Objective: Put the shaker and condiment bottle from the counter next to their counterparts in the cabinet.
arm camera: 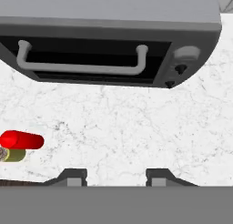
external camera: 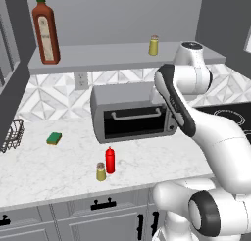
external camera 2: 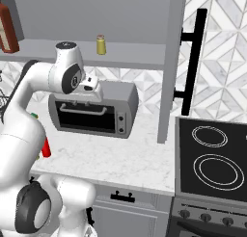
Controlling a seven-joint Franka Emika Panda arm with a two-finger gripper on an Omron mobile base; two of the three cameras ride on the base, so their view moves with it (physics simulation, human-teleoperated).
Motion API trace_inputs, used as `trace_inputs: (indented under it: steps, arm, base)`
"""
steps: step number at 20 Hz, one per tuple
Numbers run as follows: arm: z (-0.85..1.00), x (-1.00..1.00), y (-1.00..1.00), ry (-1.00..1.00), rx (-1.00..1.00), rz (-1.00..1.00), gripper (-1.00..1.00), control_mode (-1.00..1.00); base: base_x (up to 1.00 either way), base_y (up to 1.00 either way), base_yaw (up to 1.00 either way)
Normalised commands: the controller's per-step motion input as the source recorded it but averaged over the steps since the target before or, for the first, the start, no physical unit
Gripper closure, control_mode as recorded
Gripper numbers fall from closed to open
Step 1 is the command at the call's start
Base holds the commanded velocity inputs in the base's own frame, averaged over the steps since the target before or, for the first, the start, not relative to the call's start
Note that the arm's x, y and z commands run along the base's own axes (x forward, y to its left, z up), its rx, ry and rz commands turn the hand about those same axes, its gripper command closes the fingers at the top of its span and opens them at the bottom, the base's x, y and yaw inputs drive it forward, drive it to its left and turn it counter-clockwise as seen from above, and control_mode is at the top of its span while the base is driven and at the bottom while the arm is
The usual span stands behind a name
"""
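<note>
On the white marble counter (external camera: 49, 166), near its front edge, the small red condiment bottle (external camera: 110, 160) stands with the yellow-olive shaker (external camera: 101, 172) right beside it. In the hand view both sit at the far left: the condiment bottle (arm camera: 21, 140) and the shaker (arm camera: 12, 155). My gripper (arm camera: 117, 177) hangs above the counter in front of the oven. It is open, with only marble between its fingertips. The counterparts stand on the cabinet shelf (external camera: 112, 56): a tall brown bottle (external camera: 45, 32) at the left and a second shaker (external camera: 154, 45) towards the right.
A grey toaster oven (external camera: 132, 115) with a closed door stands at the back of the counter under the shelf. A green sponge (external camera: 54, 137) and a wire basket (external camera: 12, 134) lie to the left. A black cooktop (external camera 2: 212, 159) is at the right, past a cabinet panel with a black handle (external camera 2: 193, 62).
</note>
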Motion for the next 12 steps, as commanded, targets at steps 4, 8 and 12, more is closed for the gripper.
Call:
trace_inputs:
  steps: [4,8,12]
  arm:
    - [-0.2,-0.17,0.11,0.0,-0.08,0.01,-1.0,-1.0]
    - [-0.18,-0.66,0.49,-0.08,-0.18,0.08,-1.0,-1.0]
    - [-0.11,-0.48,0.68,-0.12,-0.13,0.2,-1.0,-1.0]
  base:
    - [0.0,0.0,0.0]
    - [0.0,0.0,0.0]
    - [0.0,0.0,0.0]
